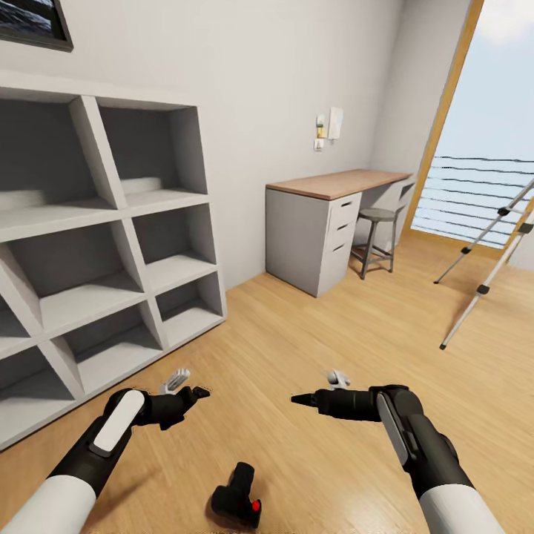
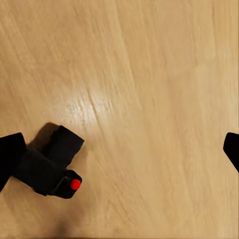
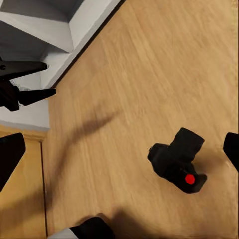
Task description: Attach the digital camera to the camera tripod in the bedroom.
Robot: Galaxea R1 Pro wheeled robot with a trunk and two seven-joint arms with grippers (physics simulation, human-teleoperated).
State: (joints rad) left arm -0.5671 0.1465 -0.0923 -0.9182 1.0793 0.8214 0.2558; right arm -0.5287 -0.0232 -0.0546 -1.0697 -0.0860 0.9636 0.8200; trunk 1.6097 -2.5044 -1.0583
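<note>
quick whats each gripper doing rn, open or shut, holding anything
left gripper: open, empty, above the floor.
right gripper: open, empty; the digital camera lies on the floor between the arms.

digital camera point(image 2: 50, 167) on wood floor point(image 2: 149, 74), red button up

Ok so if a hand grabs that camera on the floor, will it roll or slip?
The camera is boxy and lies flat on the floor, so it probably won't roll. It looks rigid. Its protruding lens could make an off-centre grip twist.

No readable text, label or number appears anywhere.
</note>
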